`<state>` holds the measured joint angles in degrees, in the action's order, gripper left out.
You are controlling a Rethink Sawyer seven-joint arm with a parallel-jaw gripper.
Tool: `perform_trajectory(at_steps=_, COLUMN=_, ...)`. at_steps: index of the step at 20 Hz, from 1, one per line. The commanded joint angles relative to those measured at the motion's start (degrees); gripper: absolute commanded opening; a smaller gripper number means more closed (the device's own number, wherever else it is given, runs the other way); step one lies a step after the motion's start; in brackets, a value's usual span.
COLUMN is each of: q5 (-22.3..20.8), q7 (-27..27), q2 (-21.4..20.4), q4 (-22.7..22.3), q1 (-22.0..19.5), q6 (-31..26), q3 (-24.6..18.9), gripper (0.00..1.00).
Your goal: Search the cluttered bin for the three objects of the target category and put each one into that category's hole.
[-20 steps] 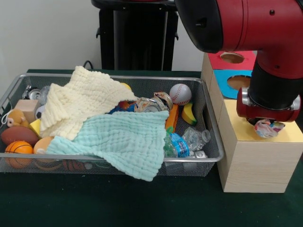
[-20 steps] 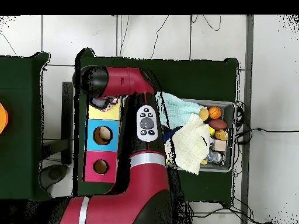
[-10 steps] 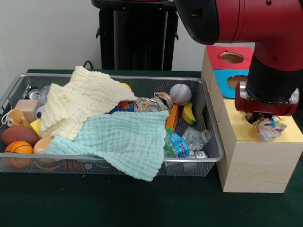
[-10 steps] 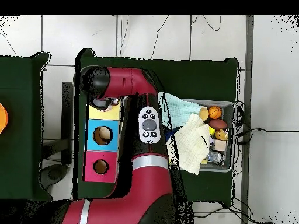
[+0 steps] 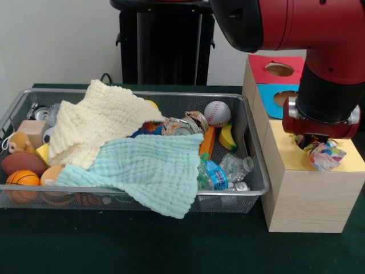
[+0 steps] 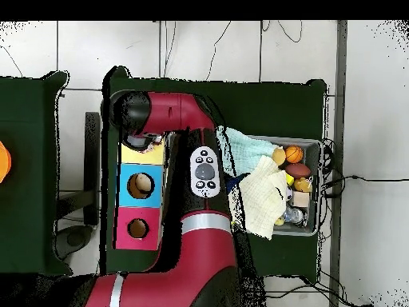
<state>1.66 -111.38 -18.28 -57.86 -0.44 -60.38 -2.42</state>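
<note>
My gripper (image 5: 311, 142) hangs under the red wrist, just above the yellow face of the nearest wood box (image 5: 348, 162). A bunched white fabric piece with coloured dots (image 5: 325, 155) lies on that face, right below and beside the gripper tips. I cannot tell whether the gripper still holds it. The yellow box's hole is hidden behind the fabric and the wrist. The wire mesh bin (image 5: 142, 93) stands to the left of the boxes. No other dotted piece shows in it. In the overhead view the arm covers the gripper above the yellow box (image 6: 153, 152).
A cream waffle cloth (image 5: 97, 123) and a mint-green waffle cloth (image 5: 148, 171) cover much of the bin. Balls, a baseball (image 5: 217, 113), cans and a crushed bottle (image 5: 228, 170) lie around them. The blue box (image 5: 272, 97) and red box (image 5: 279, 69) stand behind the yellow one.
The wrist has risen slightly and shifted a little. The dotted fabric stays low on the yellow face, now a bit to the right of the gripper.
</note>
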Motion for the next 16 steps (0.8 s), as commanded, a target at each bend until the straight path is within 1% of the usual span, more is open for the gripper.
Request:
perform_trajectory(at_steps=1, q5=-0.07, q7=-3.56, q2=-4.18, q4=-3.82, q1=-3.34, q6=2.29, q3=-1.04, gripper=0.0)
perform_trajectory(at_steps=4, q5=0.23, q7=-3.46, q2=-4.94, q4=-4.26, q1=-3.31, q6=1.95, q3=-1.25, gripper=0.0)
perform_trajectory(at_steps=9, q5=-0.49, q7=-3.68, q2=-3.7, q4=-2.79, q1=-3.2, q6=2.64, q3=-0.94, gripper=0.0)
perform_trajectory(at_steps=16, q5=-0.38, q7=-3.42, q2=-3.31, q4=-2.7, q1=-3.32, q6=2.88, q3=-1.24, gripper=0.0)
